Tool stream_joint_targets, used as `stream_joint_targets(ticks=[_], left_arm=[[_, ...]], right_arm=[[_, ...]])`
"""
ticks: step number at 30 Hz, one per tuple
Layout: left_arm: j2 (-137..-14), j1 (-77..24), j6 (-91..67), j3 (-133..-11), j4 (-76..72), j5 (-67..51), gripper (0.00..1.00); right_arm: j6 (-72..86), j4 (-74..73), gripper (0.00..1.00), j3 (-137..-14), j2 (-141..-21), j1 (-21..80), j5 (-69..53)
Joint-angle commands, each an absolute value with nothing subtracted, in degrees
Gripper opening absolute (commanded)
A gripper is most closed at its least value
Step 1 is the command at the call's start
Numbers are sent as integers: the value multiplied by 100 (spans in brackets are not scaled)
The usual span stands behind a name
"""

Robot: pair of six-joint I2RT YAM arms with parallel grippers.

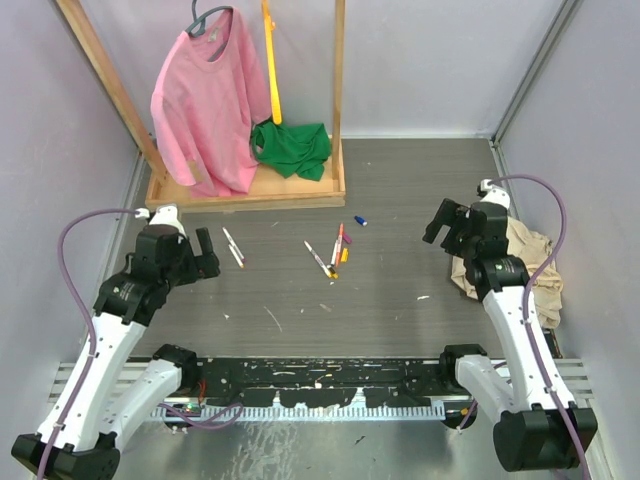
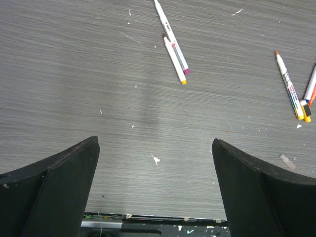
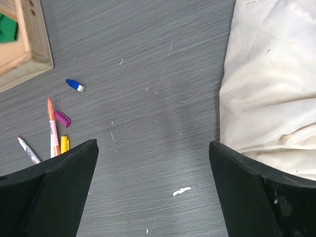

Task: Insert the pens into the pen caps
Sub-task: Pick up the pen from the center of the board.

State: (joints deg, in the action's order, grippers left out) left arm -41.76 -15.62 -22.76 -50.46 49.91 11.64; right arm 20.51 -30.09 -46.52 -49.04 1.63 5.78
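Ahead of left gripper (image 2: 155, 187) | two pens (image 2: 175, 61) lie just beyond its spread, empty jaws | right gripper (image 3: 153, 187) likewise released, empty; blue pen cap (image 3: 75, 85), magenta pen cap (image 3: 62, 118) forward-left of it | both hover, presumably pre-pick.

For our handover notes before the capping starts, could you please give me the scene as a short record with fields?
Left claw: open, holding nothing
Right claw: open, holding nothing, beside beige cloth
Left pen pair: side by side, ahead of left claw
Centre pens: clustered mid-table
Blue cap: loose, lying alone
Magenta cap: loose, beside orange-tipped pen
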Motion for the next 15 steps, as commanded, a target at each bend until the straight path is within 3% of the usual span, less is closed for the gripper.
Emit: stream_joint_targets(ticks=[1, 9, 15], left_arm=[[-4325, -1517, -2115, -5335, 4656, 1070, 98], [-4618, -1514, -2038, -5375, 4615, 944, 98], [-4846, -1518, -1982, -5405, 4662, 819, 98]], right_arm=[[1913, -2859, 99, -4787, -5226, 127, 304], [2107, -2740, 90, -4863, -6260, 245, -144], [2233, -2498, 87, -5043, -7073, 1219, 397]])
